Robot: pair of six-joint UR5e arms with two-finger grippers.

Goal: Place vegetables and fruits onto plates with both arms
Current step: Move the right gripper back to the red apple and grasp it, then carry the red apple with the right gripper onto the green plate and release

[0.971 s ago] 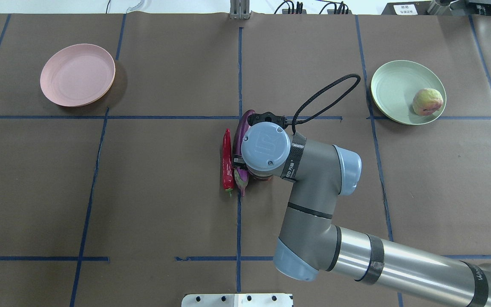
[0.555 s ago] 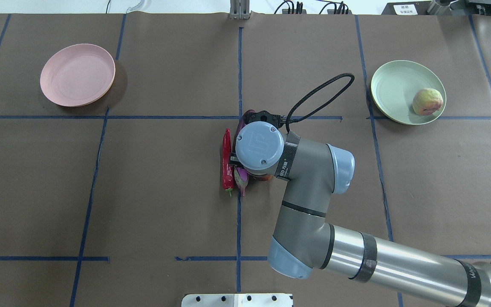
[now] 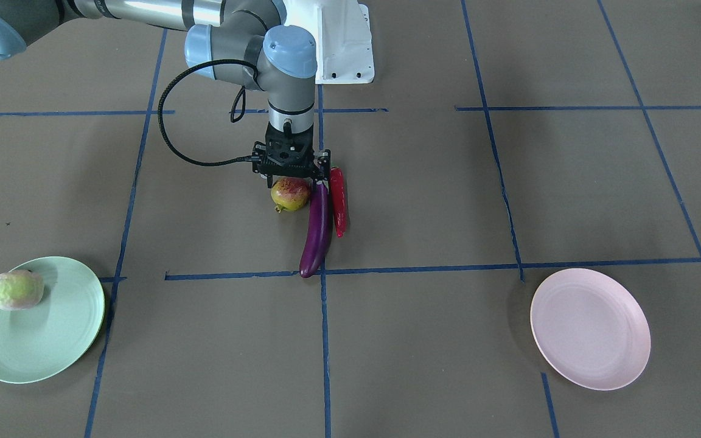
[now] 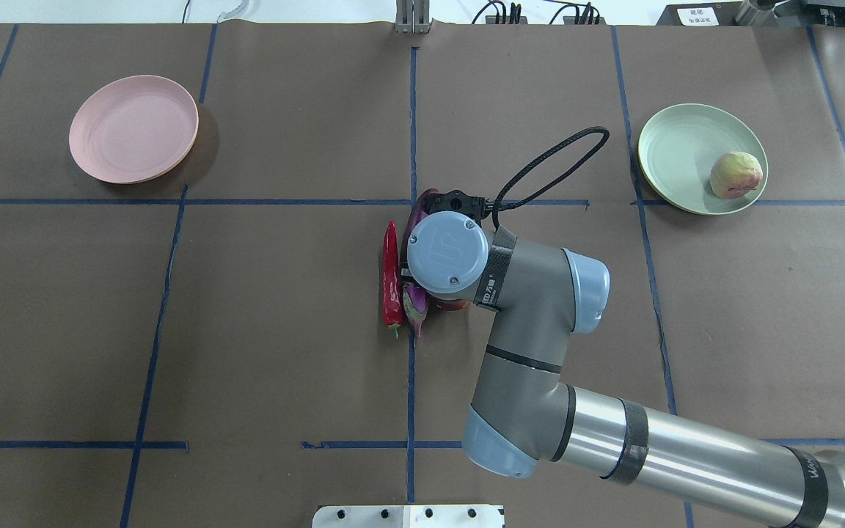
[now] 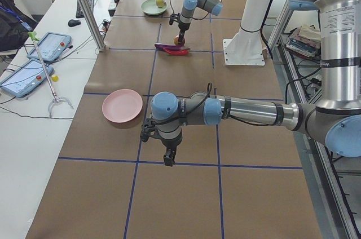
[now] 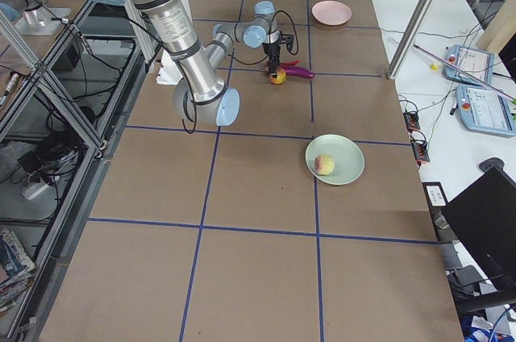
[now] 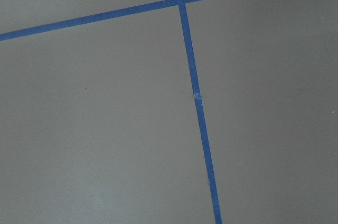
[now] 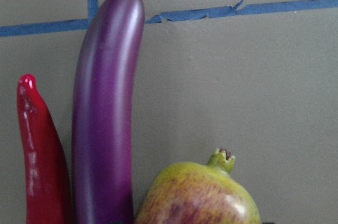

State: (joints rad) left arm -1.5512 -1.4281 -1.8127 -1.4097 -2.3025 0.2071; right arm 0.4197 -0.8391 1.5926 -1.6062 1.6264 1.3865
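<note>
My right gripper hangs straight down over the mottled red-and-yellow-green pomegranate at the table's middle, its jaws spread on either side of the fruit's top. The pomegranate fills the bottom of the right wrist view. The purple eggplant lies against it, and the red chili lies beside the eggplant. The pale green-white fruit sits on the mint green plate. The pink plate holds nothing. My left gripper hovers over bare table near the pink plate; I cannot tell if it is open.
Blue tape lines cross the brown table cover. The white base block stands at the robot's edge. A black cable loops off the right wrist. The left wrist view shows only table cover and tape.
The right arm's wrist has shifted a little to the left over the pomegranate, then held nearly still. The fruits, vegetables and plates have not moved.
</note>
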